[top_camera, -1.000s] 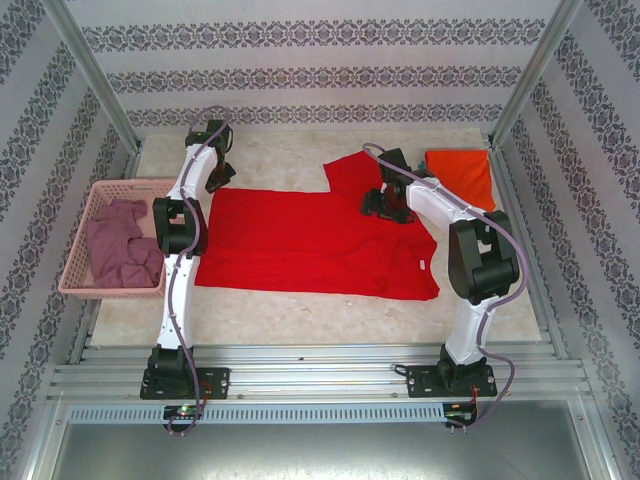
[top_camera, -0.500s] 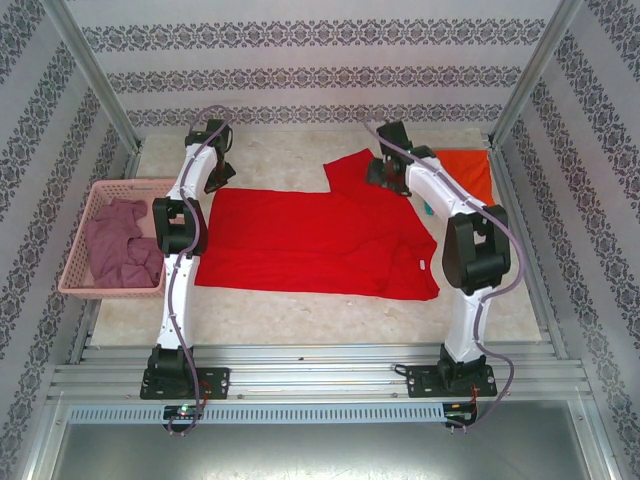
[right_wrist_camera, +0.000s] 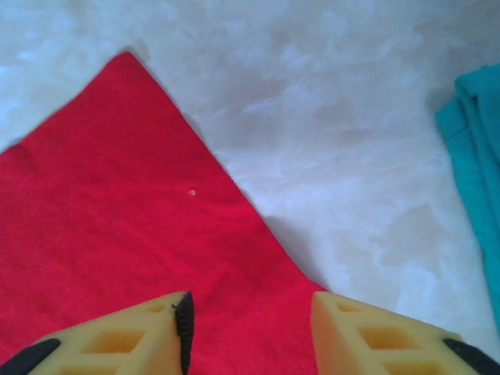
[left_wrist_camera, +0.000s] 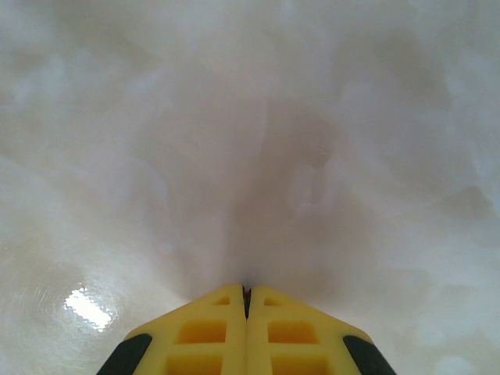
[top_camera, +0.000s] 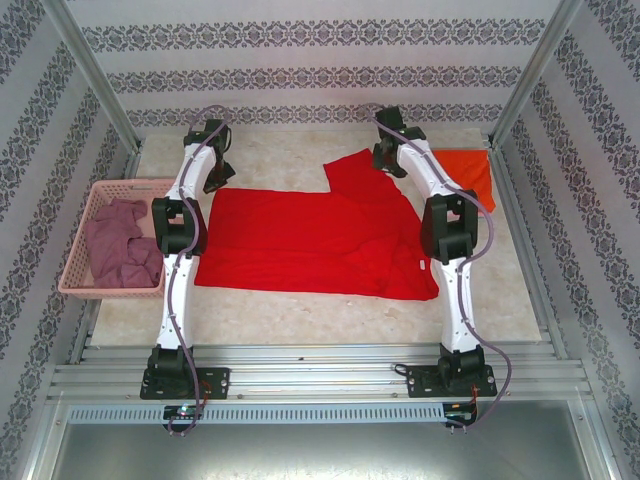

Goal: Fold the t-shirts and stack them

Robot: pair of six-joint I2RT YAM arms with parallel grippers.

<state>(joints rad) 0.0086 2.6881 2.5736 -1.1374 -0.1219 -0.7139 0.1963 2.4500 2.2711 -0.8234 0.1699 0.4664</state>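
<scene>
Beneath the right gripper point(right_wrist_camera: 250, 306): sleeve edge of the red t-shirt point(right_wrist_camera: 109, 203).
Jaws are being held parted above it; the left gripper point(left_wrist_camera: 247, 295), farther off, is being held clenched.

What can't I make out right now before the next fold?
- Top view: orange t-shirt, left side hidden behind the right arm.
- Right wrist view: teal t-shirt, cut off by the frame's right edge.
- Left wrist view: any cloth; the shut left end effector is over bare table.
</scene>
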